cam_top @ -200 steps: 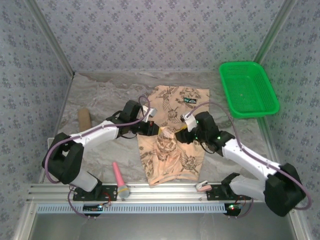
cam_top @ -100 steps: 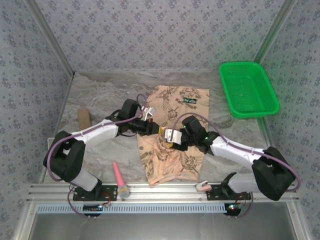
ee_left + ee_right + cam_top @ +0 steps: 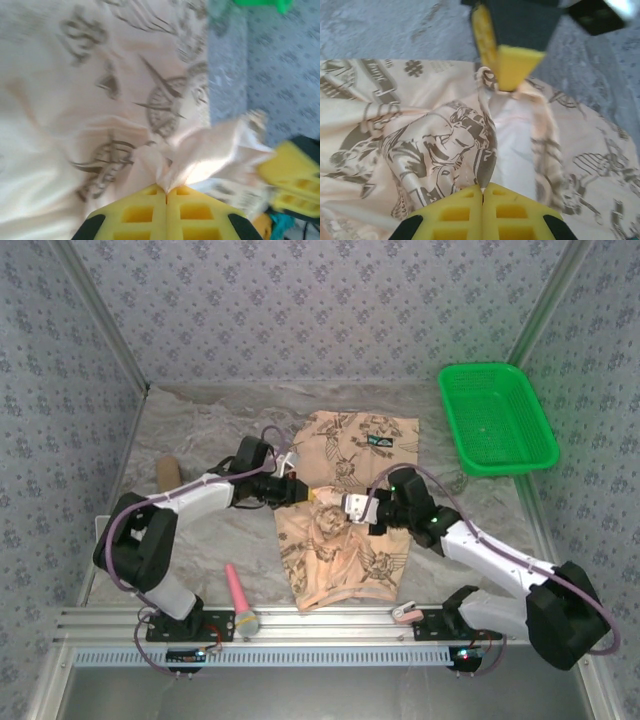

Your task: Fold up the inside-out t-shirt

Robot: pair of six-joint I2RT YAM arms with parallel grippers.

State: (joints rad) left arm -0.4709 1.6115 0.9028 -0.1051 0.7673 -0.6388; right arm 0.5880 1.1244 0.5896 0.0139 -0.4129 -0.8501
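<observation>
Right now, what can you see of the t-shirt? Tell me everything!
The t-shirt is soft peach-tan cloth printed with dark compass and nautical drawings, paler inside its folds. It lies mostly flat but crumpled on the middle of the marbled grey table. A small dark label shows near its far end. The left jaws and the right jaws are each shut on a pinched-up fold near its middle.

No wording can be read; the small dark neck label (image 3: pixel 376 442) on the peach-tan printed cloth t-shirt (image 3: pixel 340 552) is illegibly small.
</observation>
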